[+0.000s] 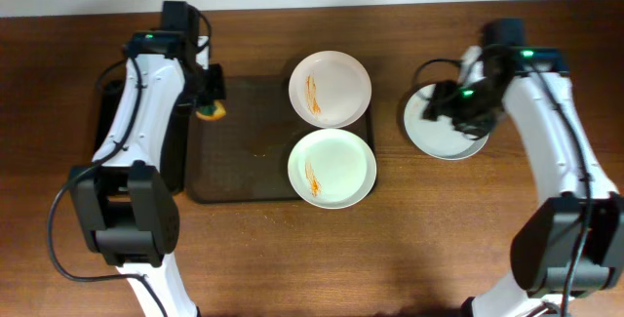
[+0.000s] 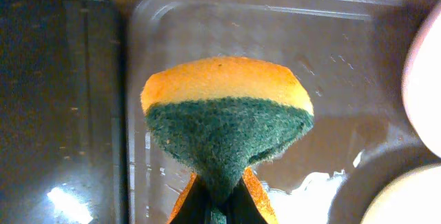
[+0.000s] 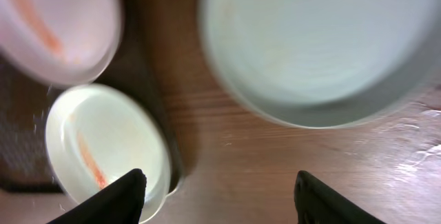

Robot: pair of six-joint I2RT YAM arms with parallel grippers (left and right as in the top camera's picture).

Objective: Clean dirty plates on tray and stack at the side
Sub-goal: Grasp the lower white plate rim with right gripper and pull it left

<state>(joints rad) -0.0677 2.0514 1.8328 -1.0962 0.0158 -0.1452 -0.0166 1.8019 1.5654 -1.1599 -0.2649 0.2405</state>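
- One clean plate (image 1: 439, 143) sits just right of the tray (image 1: 244, 151); right gripper (image 3: 219, 182) gapes wide above it;
- Two dirty plates (image 1: 330, 88) lie on the tray; left gripper (image 2: 220, 207) pinches a sponge (image 2: 227, 114); wiping one looks next.

Orange foam sponge (image 2: 227, 107) w/ rough green scrub pad; tray (image 1: 244, 151) glossy plastic, table (image 1: 292, 258) wood, plates (image 1: 336, 78) smooth.

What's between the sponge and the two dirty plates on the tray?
Only bare tray between sponge and dirty plates, shown in the overhead view.
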